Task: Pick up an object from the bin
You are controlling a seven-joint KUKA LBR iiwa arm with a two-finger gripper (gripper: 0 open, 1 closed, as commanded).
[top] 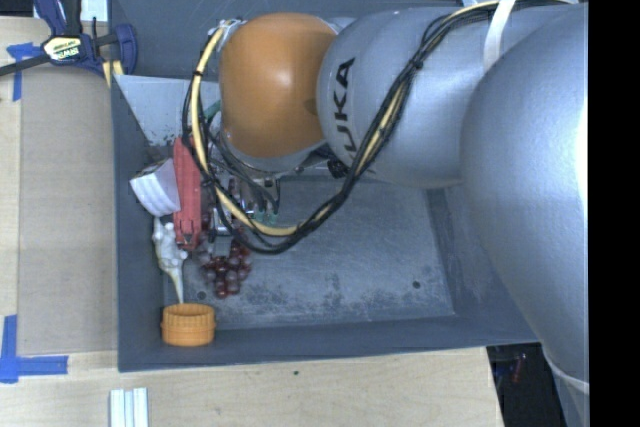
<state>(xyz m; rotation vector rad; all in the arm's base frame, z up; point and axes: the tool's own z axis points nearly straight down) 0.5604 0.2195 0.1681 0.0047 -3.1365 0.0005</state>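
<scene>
Scuffed grey bin (380,275), orange ring (188,324) in its lower-left corner.

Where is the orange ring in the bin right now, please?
In the camera view, the orange ring sits in the bin's lower-left corner, just below a dark red berry-like cluster.

The arm (450,95) reaches left, pincer (224,223) beneath orange wrist cover (270,80).

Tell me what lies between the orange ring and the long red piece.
In the camera view, a pale whitish thing lies between the orange ring and the long red piece; a dark red cluster sits beside it.
</scene>
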